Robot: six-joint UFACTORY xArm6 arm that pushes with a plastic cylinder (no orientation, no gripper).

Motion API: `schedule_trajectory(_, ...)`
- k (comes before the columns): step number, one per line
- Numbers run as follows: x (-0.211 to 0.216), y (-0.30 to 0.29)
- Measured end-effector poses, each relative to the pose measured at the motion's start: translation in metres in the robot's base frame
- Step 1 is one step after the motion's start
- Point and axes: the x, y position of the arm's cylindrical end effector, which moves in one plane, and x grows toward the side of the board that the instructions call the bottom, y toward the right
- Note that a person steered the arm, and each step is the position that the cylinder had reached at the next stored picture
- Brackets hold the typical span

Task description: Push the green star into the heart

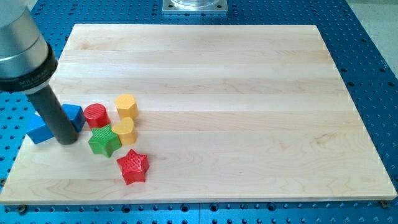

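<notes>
The green star [104, 140] lies at the board's lower left. A yellow heart [125, 131] touches its upper right side. My tip [65, 141] rests on the board just left of the green star, with a small gap between them. The thick dark rod rises from it toward the view's top left and hides part of the blue blocks behind it.
A red round block [96, 115] sits just above the green star, a yellow hexagon [126, 106] above the heart, and a red star [132, 167] below them. Two blue blocks [37, 130] [75, 115] flank the rod. The wooden board [236, 112] lies on a blue perforated table.
</notes>
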Motion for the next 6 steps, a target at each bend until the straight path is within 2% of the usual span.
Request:
schedule_trajectory(1,0.005,0.018)
schedule_trajectory(3,0.048,0.072)
schedule_trajectory(4,0.049,0.072)
schedule_trajectory(5,0.017,0.078)
schedule_trajectory(6,0.008,0.067)
